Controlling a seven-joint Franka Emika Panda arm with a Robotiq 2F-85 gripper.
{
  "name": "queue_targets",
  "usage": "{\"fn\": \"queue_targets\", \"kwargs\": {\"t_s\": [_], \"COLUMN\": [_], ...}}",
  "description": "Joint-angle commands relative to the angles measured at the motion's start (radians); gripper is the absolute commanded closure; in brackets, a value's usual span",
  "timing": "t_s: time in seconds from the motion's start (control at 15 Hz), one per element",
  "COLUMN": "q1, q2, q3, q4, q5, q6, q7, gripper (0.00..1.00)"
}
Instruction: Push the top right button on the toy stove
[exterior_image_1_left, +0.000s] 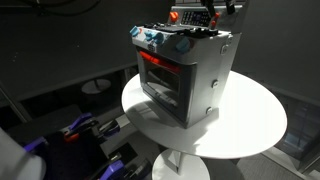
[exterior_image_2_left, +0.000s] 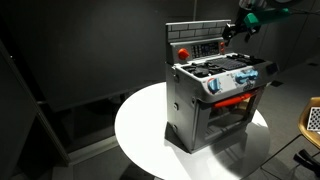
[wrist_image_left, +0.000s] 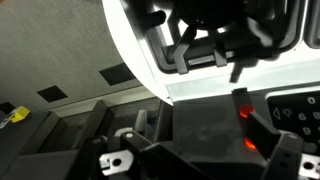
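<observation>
The toy stove (exterior_image_1_left: 185, 75) is a boxy silver-grey oven with a dark front window, a red handle and blue-and-white knobs. It stands on a round white table (exterior_image_1_left: 255, 125) and shows in both exterior views (exterior_image_2_left: 215, 95). Its grey back control panel (exterior_image_2_left: 200, 48) with red knobs rises at the rear. My gripper (exterior_image_2_left: 233, 30) hovers at the top right end of that panel (exterior_image_1_left: 190, 17), close above it; contact cannot be made out. In the wrist view the fingers (wrist_image_left: 195, 120) look spread apart and empty, with the black burners (wrist_image_left: 200, 35) beyond them.
The table (exterior_image_2_left: 140, 125) stands on a single pedestal in a dark room. Purple and black gear (exterior_image_1_left: 80, 130) lies on the floor beside it. A grid-patterned object (exterior_image_2_left: 312, 120) sits at one frame edge.
</observation>
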Motion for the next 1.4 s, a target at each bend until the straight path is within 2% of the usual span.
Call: {"fn": "queue_targets", "kwargs": {"t_s": [0.0,0.4,0.67,1.0,1.33], "q1": [0.006,0.01,0.009,-0.001,-0.003], "q2": [0.036,0.071,0.046,-0.01,-0.086], "q3": [-0.004,-0.012,-0.009,0.013,0.032], "q4": [0.047,0.08,0.062,0.023,0.002], "q5": [-0.015,-0.015,0.009,0.139,0.287], "q6": [0.014,0.033,0.007,-0.058,-0.215], "q7": [0.017,0.015,-0.014,-0.154,-0.307], "gripper": [0.0,0.0,0.0,0.0,0.0]}}
